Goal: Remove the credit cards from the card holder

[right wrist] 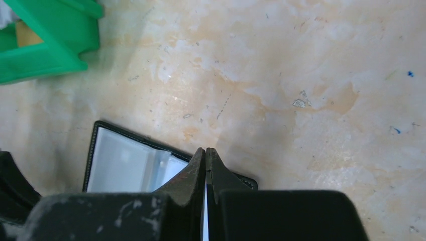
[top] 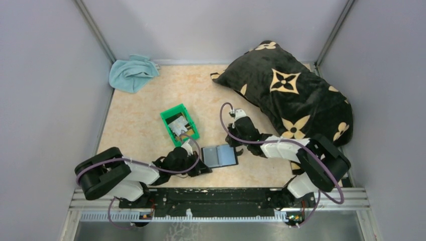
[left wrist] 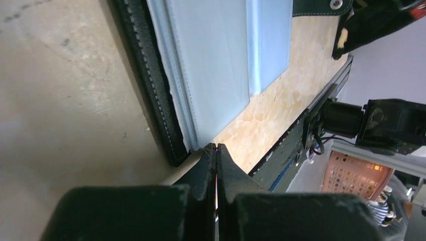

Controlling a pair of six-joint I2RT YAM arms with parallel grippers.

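The card holder point(top: 219, 156) lies open on the table, a black wallet showing glossy grey-blue panels. My left gripper point(top: 202, 166) is shut and empty, its tips point(left wrist: 216, 146) at the holder's stitched black corner point(left wrist: 173, 150). My right gripper point(top: 237, 149) is also shut and empty, its tips point(right wrist: 205, 149) over the far edge of the holder point(right wrist: 125, 160). Small pale and tan credit cards point(top: 180, 126) lie inside the green bin point(top: 169, 115). The holder's visible sleeves look plain pale blue in both wrist views.
The green bin point(right wrist: 50, 47) stands just behind and left of the holder. A black pillow with tan flower marks point(top: 291, 93) fills the back right. A light blue cloth point(top: 130, 73) lies in the back left corner. Grey walls enclose the table.
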